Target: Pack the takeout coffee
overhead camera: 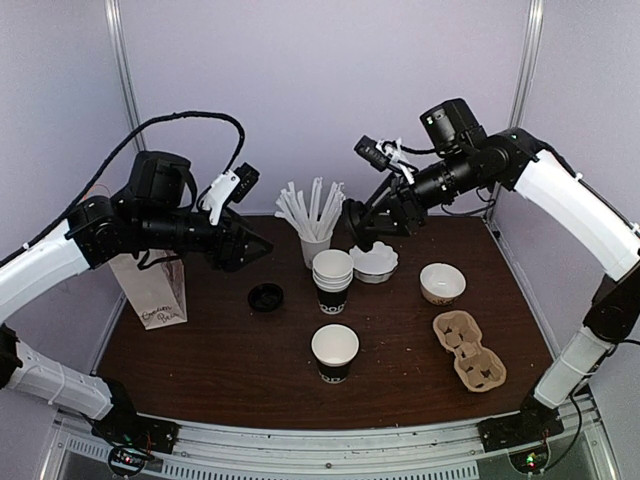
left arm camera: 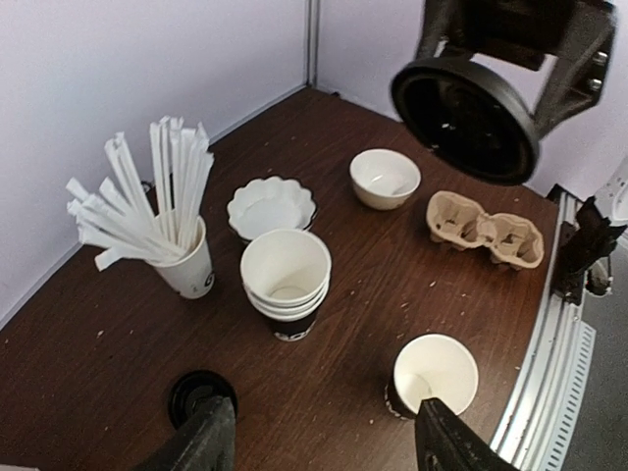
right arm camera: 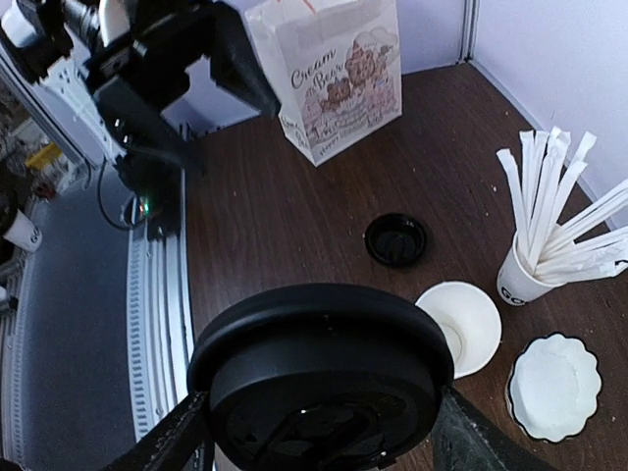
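Dark brown wood table (overhead camera: 200, 350), pale lilac walls (overhead camera: 300, 100) all round, seen from the top. The takeout coffee (overhead camera: 334, 353) stands front and centre, upright, long axis vertical, mouth up and uncovered. The left gripper (overhead camera: 252, 245) hovers by the paper bag (overhead camera: 155, 290). The right gripper (overhead camera: 366, 230) is up beside the straws (overhead camera: 312, 210), clamped on a black lid (overhead camera: 358, 222).

Left wrist view: fingers spread wide, nothing between them, coffee low and right.

Right wrist view: the held lid fills the foreground. A second lid (right arm camera: 395, 240) lies flat on the wood. The coffee itself is hidden.
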You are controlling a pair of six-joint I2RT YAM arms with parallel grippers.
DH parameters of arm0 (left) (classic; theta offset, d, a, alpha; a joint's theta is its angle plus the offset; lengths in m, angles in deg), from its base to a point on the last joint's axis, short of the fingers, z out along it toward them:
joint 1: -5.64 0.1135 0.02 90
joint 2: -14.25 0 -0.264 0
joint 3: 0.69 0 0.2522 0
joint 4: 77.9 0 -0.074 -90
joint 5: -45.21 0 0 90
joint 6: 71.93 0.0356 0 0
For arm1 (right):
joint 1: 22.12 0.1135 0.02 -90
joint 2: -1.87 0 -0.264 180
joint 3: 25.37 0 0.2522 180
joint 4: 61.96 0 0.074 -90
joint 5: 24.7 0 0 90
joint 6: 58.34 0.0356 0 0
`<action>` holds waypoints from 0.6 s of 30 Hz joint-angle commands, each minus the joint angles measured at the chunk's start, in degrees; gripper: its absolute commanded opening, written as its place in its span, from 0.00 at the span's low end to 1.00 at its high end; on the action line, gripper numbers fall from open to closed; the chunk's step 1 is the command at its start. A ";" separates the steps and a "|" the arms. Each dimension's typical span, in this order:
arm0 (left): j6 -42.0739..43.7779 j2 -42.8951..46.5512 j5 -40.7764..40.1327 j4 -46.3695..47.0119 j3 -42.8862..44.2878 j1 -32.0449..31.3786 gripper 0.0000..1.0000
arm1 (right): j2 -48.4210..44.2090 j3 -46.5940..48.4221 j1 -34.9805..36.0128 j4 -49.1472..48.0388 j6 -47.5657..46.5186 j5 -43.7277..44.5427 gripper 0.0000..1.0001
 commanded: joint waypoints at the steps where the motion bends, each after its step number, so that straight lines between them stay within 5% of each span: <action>1: -1.12 -0.72 -7.78 -1.56 -1.14 1.43 0.66 | 0.57 3.51 4.92 15.31 -15.60 12.85 0.74; 9: -5.63 -1.98 -11.52 -1.72 -2.98 2.93 0.66 | 6.02 3.81 16.97 26.52 -24.57 28.57 0.76; 18: -12.82 -0.56 -16.53 -2.23 -5.74 6.77 0.66 | 15.66 7.39 24.03 27.56 -25.11 35.30 0.77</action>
